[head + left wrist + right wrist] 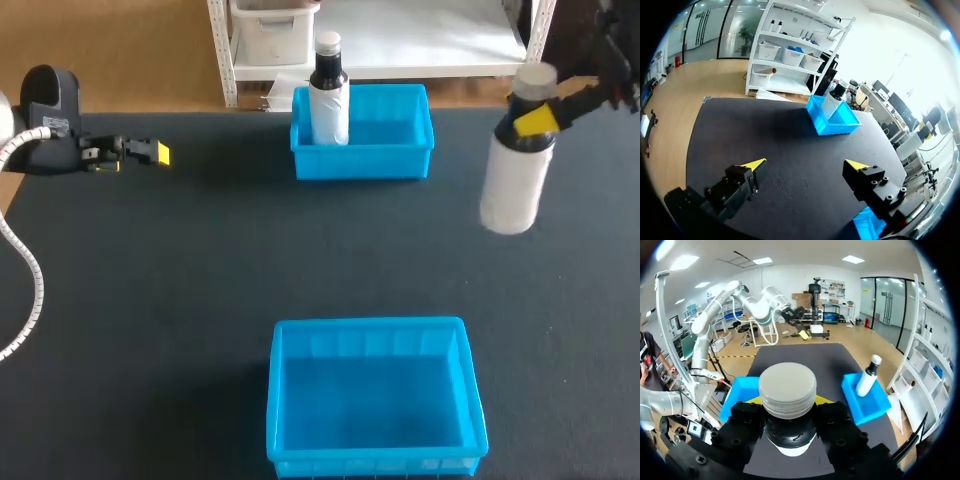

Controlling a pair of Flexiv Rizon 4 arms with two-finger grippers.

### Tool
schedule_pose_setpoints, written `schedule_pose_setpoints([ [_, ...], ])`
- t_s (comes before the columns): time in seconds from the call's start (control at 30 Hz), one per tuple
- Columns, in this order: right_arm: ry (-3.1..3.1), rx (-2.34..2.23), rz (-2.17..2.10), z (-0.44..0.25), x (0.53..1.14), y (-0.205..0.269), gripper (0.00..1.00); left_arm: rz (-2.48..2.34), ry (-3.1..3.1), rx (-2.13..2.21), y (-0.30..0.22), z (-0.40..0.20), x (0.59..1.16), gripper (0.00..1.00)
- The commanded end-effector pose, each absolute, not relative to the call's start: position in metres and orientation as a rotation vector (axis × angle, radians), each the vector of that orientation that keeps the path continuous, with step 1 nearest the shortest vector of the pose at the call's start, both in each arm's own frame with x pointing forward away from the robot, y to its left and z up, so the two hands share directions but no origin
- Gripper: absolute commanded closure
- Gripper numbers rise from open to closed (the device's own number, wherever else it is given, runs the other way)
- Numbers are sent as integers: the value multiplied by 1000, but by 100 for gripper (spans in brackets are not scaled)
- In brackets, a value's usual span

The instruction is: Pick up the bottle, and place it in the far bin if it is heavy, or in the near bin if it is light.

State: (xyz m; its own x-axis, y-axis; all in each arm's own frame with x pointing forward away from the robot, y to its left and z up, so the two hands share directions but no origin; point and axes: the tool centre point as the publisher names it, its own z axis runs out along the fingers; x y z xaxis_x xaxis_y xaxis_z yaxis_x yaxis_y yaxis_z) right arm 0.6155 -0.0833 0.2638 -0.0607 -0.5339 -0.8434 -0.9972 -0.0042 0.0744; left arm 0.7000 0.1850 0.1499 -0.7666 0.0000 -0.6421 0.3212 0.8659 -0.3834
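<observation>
The right gripper (537, 120) clamps a white, grey-capped bottle (515, 185) by the neck above the table (180, 300), right of the far bin (400, 162); the left gripper (158, 153) hangs wide open at the left edge

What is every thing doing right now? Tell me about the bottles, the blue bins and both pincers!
Right pincer: shut on the held bottle's neck.
Left pincer: open, holding nothing.
Held bottle: upright, cap on, seems lifted off the table.
Other bottle: standing upright inside the far bin, cap on.
Far bin: holds that one bottle.
Near bin: empty.
</observation>
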Motion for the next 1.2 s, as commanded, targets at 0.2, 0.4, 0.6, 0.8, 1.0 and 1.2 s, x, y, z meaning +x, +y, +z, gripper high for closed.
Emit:
schedule_pose_setpoints([
  [0.2,1510,-1719,1056,259,551,-24,61,-636,2374,231,185,150,700,0],
  [0.4,1398,-1812,1188,255,511,13,61,-636,2374,231,185,150,700,0],
  [0.6,1301,-1889,1277,247,474,47,60,-636,2374,231,185,150,700,0],
  [0.8,1250,-1944,1353,228,447,80,61,-636,2374,231,185,150,700,0],
  [1.0,1210,-2008,1372,205,434,97,61,-636,2374,231,185,150,700,0],
  [1.2,1178,-2038,1374,180,437,103,61,-636,2374,231,185,150,700,0],
])
